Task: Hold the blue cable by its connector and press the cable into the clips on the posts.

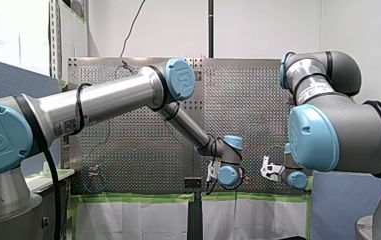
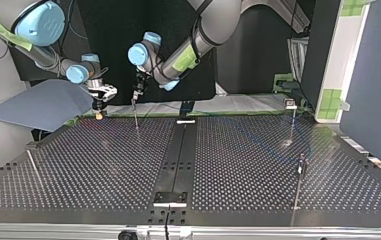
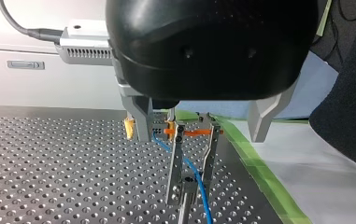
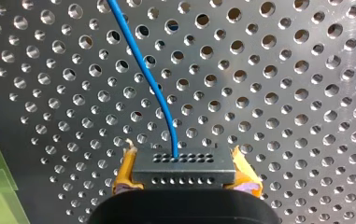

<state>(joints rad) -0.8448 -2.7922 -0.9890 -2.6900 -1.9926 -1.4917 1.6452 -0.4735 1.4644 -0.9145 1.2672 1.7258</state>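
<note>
Right gripper (image 4: 183,169) clamped on black connector (image 4: 183,176) between yellow pads (image 4: 125,170), upper left of top view. Blue cable (image 4: 143,70) leaves connector face: thin, light, limp, likely to sag; hold rigid connector only. Left gripper (image 3: 200,134) wide open, empty, clip post (image 3: 174,168) between fingers.

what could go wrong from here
1. My right gripper, holding the connector, sits just beside my left gripper; they could collide.
2. The cable is thin and bends right where it leaves the connector; a hard pull may strain it there.
3. All posts but the one at my left gripper stand far off at the top view's right, so the cable may drag on the table.
</note>
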